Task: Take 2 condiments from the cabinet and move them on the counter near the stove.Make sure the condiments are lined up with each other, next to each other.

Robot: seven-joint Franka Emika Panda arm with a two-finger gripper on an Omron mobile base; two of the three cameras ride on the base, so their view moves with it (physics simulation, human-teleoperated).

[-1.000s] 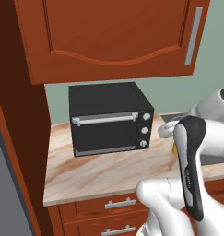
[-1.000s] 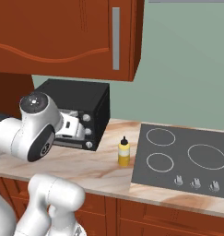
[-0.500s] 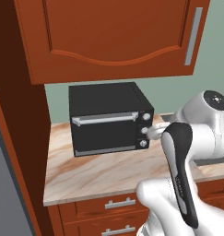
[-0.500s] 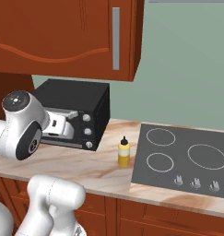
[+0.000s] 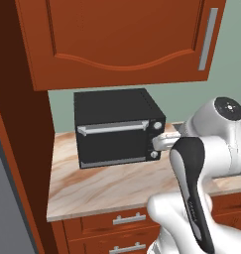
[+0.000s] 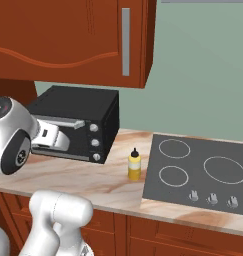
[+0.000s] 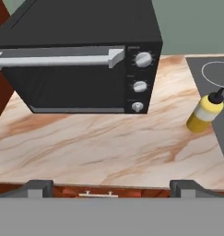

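Observation:
A yellow squeeze bottle (image 6: 134, 166) with a black nozzle, one of the condiments, stands upright on the beige marble counter (image 6: 93, 180), just left of the dark stove (image 6: 203, 172). The reddish-brown wall cabinet (image 6: 68, 35) above has its door shut, with the silver bar handle (image 6: 125, 42) on the right side. My gripper (image 7: 111, 188) is open with nothing between its fingers. It hovers over the counter's front edge, facing the toaster oven. From there the bottle (image 7: 204, 113) lies ahead to the right, well apart from the fingers, and the stove's edge (image 7: 217, 73) shows beyond it.
A black toaster oven (image 5: 117, 129) stands at the back of the counter under the cabinet (image 5: 122, 39). A tall wooden panel (image 5: 18, 149) closes the counter's left end. Base drawers (image 5: 124, 218) run below the front edge. My white arm (image 6: 13, 140) is in front of the oven.
My arm has swung left, carrying the hand away from the bottle and across the front of the toaster oven. The bottle has stayed put, and the gripper is open throughout.

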